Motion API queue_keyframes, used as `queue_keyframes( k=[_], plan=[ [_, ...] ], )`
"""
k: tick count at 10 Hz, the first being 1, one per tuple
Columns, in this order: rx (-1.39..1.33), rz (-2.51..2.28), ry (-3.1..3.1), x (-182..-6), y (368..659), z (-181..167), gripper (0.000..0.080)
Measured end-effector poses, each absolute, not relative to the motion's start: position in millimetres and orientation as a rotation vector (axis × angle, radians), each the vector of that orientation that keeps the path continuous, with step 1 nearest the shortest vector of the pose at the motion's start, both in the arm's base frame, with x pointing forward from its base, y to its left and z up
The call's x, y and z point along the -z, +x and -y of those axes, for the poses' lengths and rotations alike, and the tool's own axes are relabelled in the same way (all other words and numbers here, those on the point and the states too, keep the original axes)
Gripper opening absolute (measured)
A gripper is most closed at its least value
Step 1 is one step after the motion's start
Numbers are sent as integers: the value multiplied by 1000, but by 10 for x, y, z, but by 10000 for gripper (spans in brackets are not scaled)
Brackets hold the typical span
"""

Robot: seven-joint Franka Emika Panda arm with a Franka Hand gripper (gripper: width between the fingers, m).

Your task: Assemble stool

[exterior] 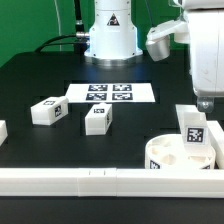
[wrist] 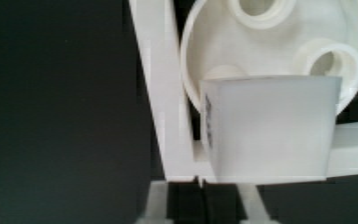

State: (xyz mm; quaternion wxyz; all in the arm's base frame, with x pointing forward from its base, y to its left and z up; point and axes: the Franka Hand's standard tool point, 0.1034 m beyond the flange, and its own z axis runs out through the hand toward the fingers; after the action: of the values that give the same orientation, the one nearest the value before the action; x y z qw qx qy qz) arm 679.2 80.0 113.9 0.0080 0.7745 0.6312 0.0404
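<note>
The gripper (exterior: 205,101), shut and empty, hangs just above the leg (exterior: 193,130) standing in the seat (exterior: 163,156), and a bump could tip it out.

Leg (exterior: 193,130) upright on seat (exterior: 165,157), exterior view's right; two loose legs (exterior: 47,111) (exterior: 98,119) left; marker board (exterior: 110,93) behind.

Blocky leg (wrist: 274,128) sits just ahead of gripper (wrist: 195,198). Round seat (wrist: 229,60) lies beyond, two sockets (wrist: 261,12) visible. White rail (wrist: 151,90) runs beside the seat.

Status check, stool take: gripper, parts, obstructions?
Gripper just above upright leg, shut and empty. Leg stands on seat, beside rail. Two spare legs loose near marker board; nothing in the way.
</note>
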Motion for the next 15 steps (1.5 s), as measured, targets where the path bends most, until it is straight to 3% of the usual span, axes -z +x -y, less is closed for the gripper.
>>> queue_keyframes(
  k=[2, 3, 4, 5, 6, 7, 13, 15],
  plan=[
    [-131, -1966, 2422, -1142, 6725, -805, 231],
    [-125, -1969, 2421, -1151, 6685, -806, 231],
    [-122, -1971, 2418, -1162, 6664, -807, 429],
    [-122, -1976, 2414, -1155, 6655, -794, 560],
    [-126, -1979, 2411, -1145, 6663, -766, 560],
    [-125, -1974, 2417, -1111, 6662, -738, 631],
    [-116, -1977, 2432, -949, 6629, -740, 649],
    [-115, -1979, 2432, -941, 6625, -746, 392]
  ],
)
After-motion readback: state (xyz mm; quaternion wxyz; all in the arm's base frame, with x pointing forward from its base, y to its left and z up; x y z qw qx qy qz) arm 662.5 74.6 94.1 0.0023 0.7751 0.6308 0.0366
